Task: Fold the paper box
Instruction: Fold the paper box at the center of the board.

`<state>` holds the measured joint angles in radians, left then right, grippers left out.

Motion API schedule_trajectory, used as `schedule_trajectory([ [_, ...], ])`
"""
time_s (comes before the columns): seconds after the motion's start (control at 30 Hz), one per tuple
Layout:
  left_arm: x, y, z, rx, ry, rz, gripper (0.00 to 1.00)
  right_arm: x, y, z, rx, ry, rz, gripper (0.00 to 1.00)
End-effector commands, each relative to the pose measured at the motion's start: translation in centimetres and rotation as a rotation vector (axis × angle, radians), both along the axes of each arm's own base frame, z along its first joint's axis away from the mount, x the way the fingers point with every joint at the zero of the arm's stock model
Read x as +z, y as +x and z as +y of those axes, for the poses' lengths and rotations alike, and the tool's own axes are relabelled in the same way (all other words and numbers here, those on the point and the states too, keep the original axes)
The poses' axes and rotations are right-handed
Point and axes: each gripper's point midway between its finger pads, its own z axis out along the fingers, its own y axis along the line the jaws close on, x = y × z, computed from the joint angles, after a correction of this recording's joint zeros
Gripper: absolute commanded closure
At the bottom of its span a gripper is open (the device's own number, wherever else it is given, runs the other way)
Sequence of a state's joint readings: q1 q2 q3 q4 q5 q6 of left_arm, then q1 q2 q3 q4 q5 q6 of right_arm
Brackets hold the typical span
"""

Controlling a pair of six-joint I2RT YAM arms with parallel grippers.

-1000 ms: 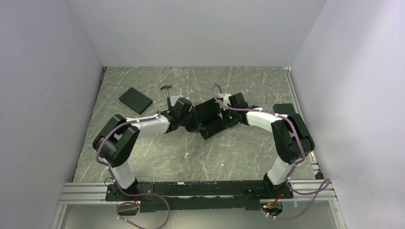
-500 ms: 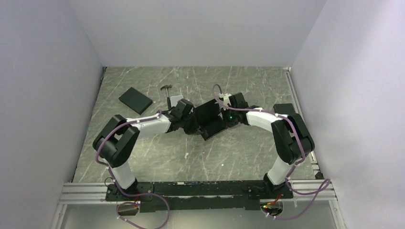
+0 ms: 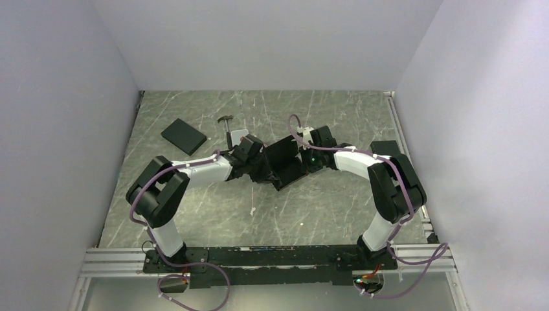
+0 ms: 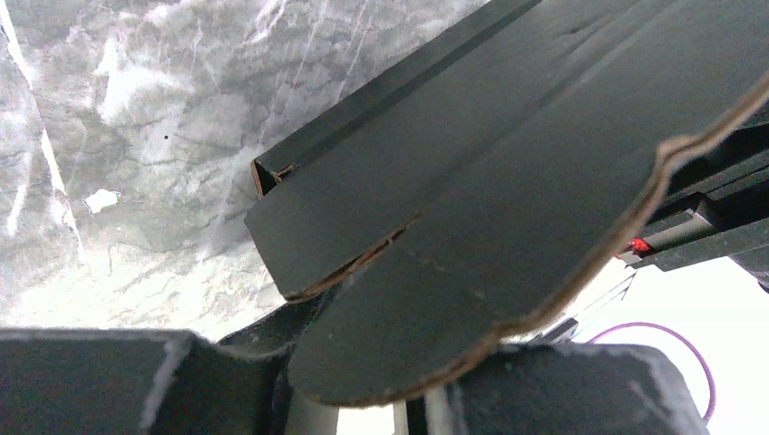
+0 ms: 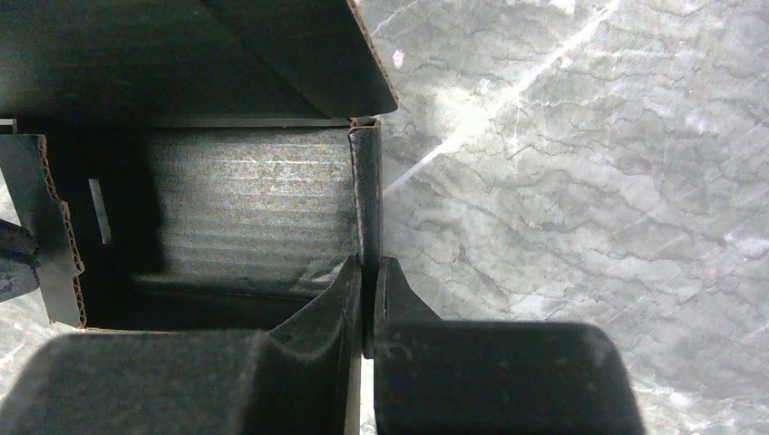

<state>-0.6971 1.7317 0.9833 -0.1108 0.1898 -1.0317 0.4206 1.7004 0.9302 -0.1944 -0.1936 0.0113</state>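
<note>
paper box (image 3: 285, 161): centre of top view, slightly above the middle, on the marble-look table (image 3: 324, 214); half folded, one panel standing up, walls raised, between the two arm ends
left gripper (image 4: 361, 399): released, fingers parted with a gap showing; sits at the box's left side in top view
left wrist view: rounded flap (image 4: 472, 263) of the box lies face-on over the finger gap and fills centre and right of frame; not pinched edge-on; corrugated brown edge visible
right gripper (image 5: 367, 283): clenched on the box, grasping a thin upright side wall edge-on between both fingers, lower centre of frame
right wrist view: box interior in the left half, bare table in the right half; a flap angled in at upper left
black slab (image 3: 183, 136): flat on the table, upper left of the box, well apart from it
silver-grey case (image 3: 239, 135): just above the left arm's wrist, near the box's left side
second dark block (image 3: 383, 146): right of frame, partly behind the right arm
</note>
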Motion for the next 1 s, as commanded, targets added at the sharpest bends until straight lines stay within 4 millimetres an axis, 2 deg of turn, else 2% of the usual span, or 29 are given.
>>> schedule_trajectory([
  [0.0, -0.79, -0.61, 0.78, 0.010, 0.062, 0.029, 0.73, 2.15, 1.13, 1.37, 0.014, 0.060, -0.049, 1.00],
  [0.27, -0.67, -0.80, 1.20, -0.001, 0.093, 0.036, 0.75, 2.15, 1.11, 1.40, 0.015, 0.061, -0.048, 1.00],
  [0.5, -0.68, -0.96, 1.31, -0.009, 0.100, 0.041, 0.91, 2.26, 1.16, 1.42, 0.015, 0.062, -0.051, 1.00],
  [0.7, -0.82, -1.21, 1.41, -0.012, 0.093, 0.042, 0.90, 2.32, 1.14, 1.40, 0.015, 0.063, -0.052, 1.00],
  [0.97, -0.63, -1.02, 1.01, -0.021, 0.070, 0.021, 0.77, 2.33, 1.14, 1.43, 0.016, 0.064, -0.052, 1.00],
])
